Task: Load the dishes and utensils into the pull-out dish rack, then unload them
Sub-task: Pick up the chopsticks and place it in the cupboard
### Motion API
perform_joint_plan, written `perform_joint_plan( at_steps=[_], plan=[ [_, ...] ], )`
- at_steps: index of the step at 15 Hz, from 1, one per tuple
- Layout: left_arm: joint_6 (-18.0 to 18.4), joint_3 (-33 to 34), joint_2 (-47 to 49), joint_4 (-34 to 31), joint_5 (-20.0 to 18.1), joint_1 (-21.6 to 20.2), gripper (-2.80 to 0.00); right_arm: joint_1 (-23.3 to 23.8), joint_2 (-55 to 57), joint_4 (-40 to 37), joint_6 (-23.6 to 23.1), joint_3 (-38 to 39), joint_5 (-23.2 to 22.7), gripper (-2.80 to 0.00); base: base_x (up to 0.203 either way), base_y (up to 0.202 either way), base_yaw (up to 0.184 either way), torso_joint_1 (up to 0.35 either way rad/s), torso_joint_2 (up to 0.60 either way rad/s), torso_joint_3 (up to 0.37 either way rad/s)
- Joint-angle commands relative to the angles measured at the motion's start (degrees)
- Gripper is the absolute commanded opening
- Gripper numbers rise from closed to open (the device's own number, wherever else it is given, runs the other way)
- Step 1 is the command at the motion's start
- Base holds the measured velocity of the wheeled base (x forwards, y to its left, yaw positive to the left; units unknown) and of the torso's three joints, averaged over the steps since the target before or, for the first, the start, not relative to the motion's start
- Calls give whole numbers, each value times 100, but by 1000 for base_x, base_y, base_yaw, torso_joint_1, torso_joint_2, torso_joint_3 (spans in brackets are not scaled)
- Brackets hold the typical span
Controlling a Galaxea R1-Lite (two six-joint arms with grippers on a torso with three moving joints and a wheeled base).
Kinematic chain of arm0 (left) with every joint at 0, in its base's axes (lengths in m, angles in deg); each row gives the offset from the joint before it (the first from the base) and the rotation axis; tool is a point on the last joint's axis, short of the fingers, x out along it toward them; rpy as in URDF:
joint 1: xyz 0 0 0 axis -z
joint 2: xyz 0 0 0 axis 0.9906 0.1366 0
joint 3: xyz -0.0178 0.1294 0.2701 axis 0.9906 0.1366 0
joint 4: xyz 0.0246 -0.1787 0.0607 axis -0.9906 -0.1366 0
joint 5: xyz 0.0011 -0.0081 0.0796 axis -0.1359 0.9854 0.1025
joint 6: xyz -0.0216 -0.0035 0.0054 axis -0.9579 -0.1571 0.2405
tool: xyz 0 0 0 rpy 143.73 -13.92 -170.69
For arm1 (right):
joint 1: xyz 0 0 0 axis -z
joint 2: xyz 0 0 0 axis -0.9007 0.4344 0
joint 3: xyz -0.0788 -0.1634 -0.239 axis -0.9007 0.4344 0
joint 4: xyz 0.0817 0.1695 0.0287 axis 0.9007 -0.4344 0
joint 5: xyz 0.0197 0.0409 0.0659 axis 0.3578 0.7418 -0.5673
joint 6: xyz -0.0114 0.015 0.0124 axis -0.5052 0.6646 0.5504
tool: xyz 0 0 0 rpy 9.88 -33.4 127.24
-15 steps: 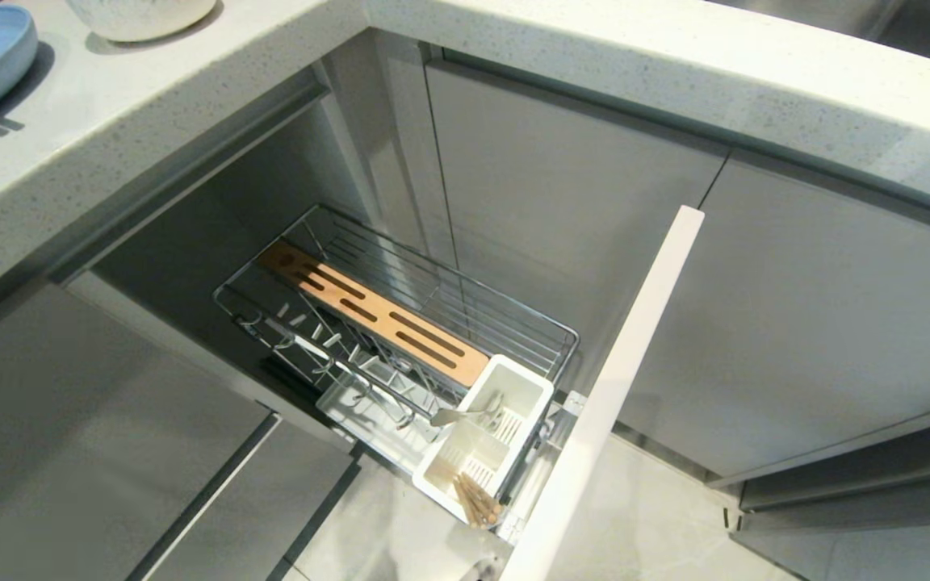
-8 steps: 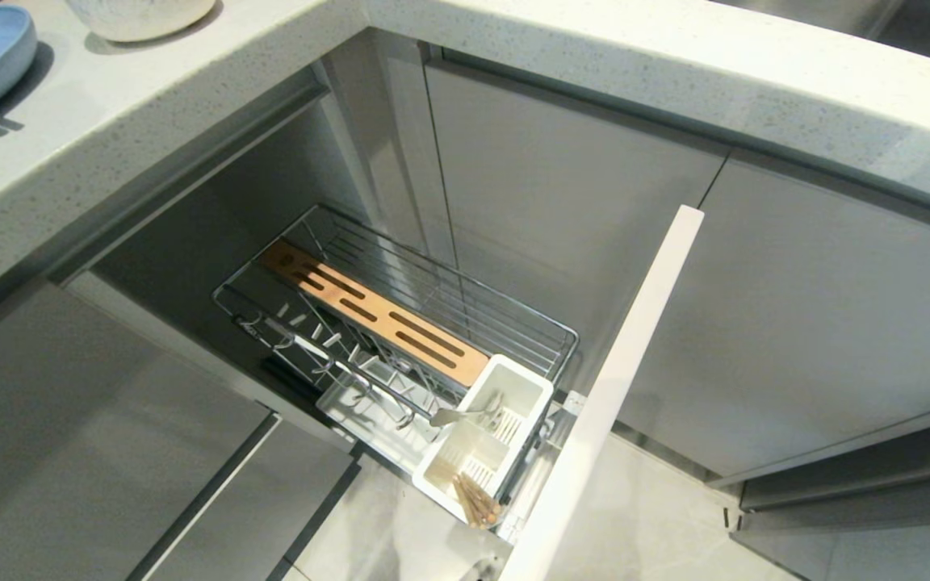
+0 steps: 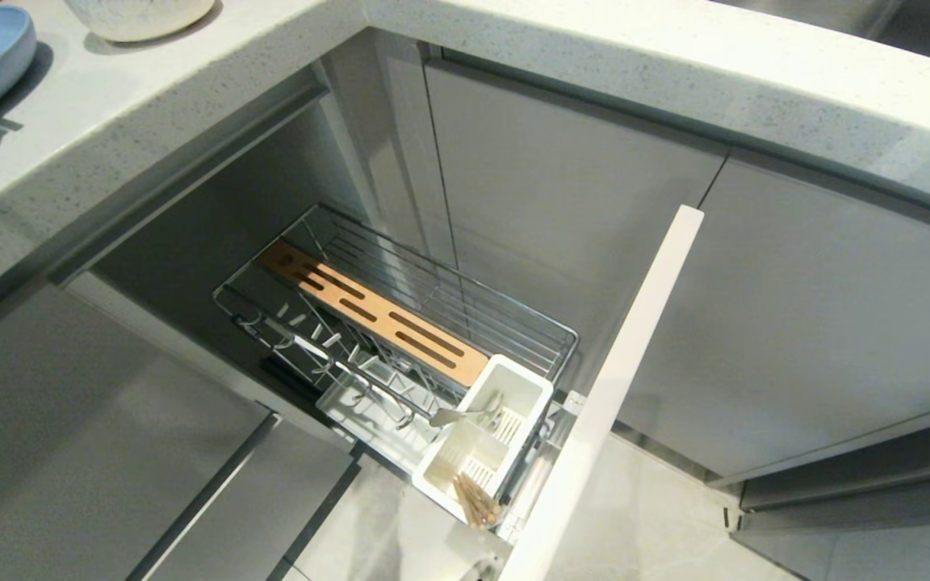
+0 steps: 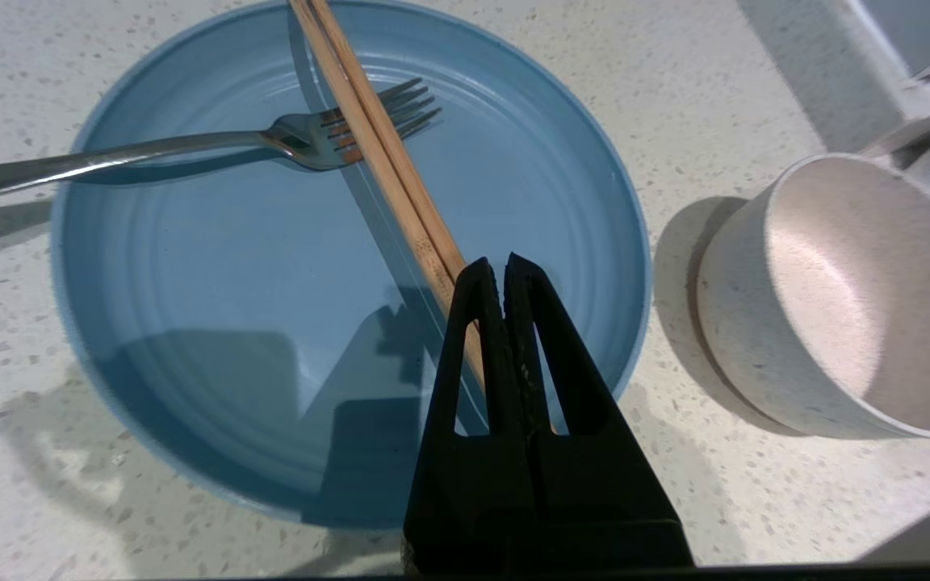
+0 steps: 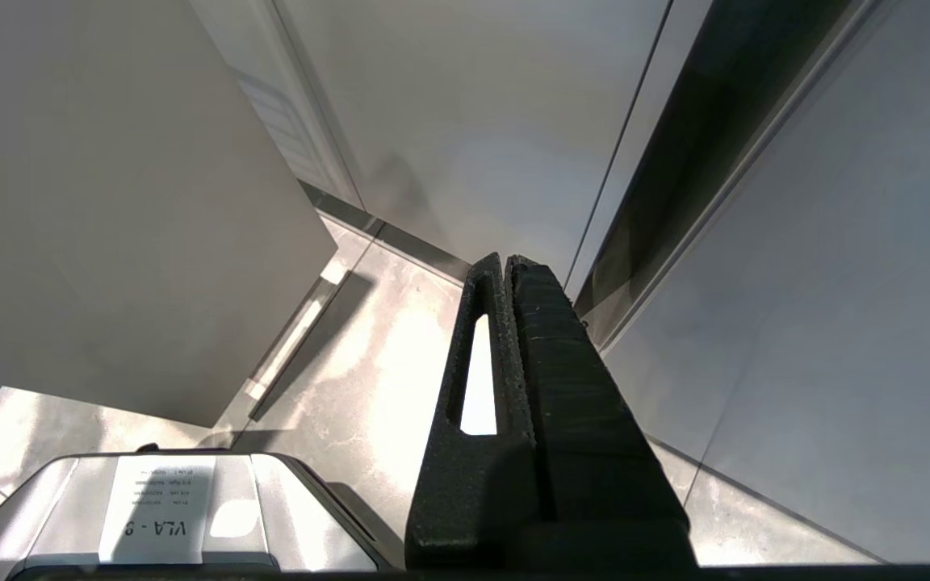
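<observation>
Above blue plate (image 4: 190, 339): left gripper (image 4: 504, 270) fingers clenched, empty, tips over chopsticks (image 4: 384, 153); bowl (image 4: 836, 298) beside.

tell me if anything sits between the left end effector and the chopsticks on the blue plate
Nothing visible does. The left end effector, shut, hovers directly over the chopsticks, which lie across the blue plate. Only the fork is near, its tines tucked under the chopsticks farther along.
</observation>
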Motion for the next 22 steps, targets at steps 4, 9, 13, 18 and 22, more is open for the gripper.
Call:
perform_joint_plan(
  at_steps=[4, 9, 13, 18, 22],
  plan=[
    [-16, -5, 261, -11, 41, -113, 0, -5, -20, 2, 2, 9, 2, -280, 0, 0, 0, 0, 0, 0],
    [1, -5, 358, -55, 252, -166, 0, -7, -24, 2, -4, 9, -1, -280, 0, 0, 0, 0, 0, 0],
    [19, 4, 419, -46, 261, -227, 0, 0, -17, 2, 3, 9, -1, -280, 0, 0, 0, 0, 0, 0],
    [19, -5, 533, -11, 223, -227, 0, 2, -24, 2, -4, 9, 6, -280, 0, 0, 0, 0, 0, 0],
    [19, 4, 613, 25, 150, -219, 0, -6, -24, 2, -4, 9, -1, -280, 0, 0, 0, 0, 0, 0]
  ],
)
